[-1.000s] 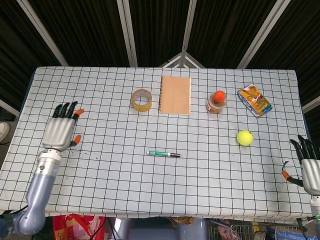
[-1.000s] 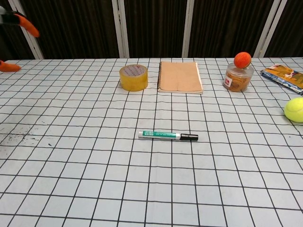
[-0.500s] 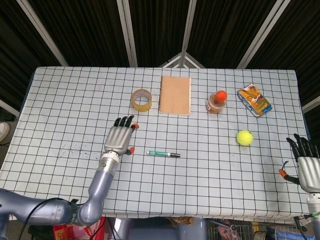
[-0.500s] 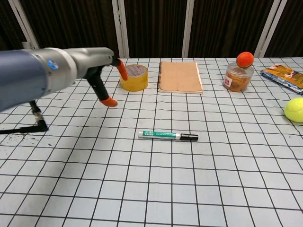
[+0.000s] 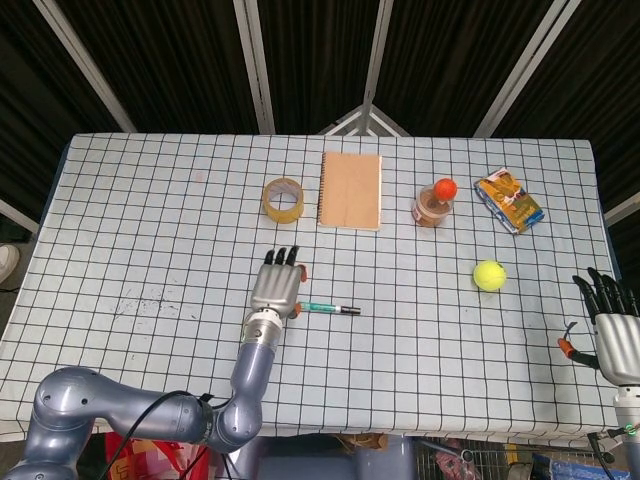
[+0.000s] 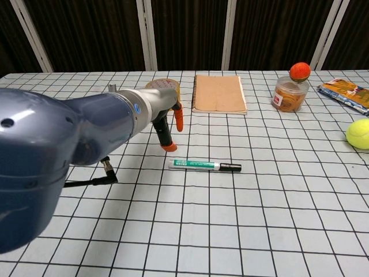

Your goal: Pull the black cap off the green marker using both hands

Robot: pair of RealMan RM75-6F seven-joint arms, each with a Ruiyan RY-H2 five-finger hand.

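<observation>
The green marker (image 5: 322,308) (image 6: 196,165) lies flat near the table's middle, its black cap (image 5: 351,311) (image 6: 230,167) pointing right. My left hand (image 5: 277,286) (image 6: 167,121) hovers just left of the marker's green end, palm down, fingers straight and apart, holding nothing. An orange fingertip (image 6: 169,147) hangs close above the marker's left end. My right hand (image 5: 616,334) rests open at the table's right edge, far from the marker, and shows only in the head view.
A roll of yellow tape (image 5: 283,199) and a brown notebook (image 5: 351,190) (image 6: 218,93) lie behind the marker. A jar with an orange ball on it (image 5: 434,205) (image 6: 290,94), a snack packet (image 5: 509,199) and a tennis ball (image 5: 489,275) (image 6: 358,133) sit at the right.
My left hand has swept right across the table from the left edge to just beside the marker's green end. The right hand shifted slightly; the marker has not moved.
</observation>
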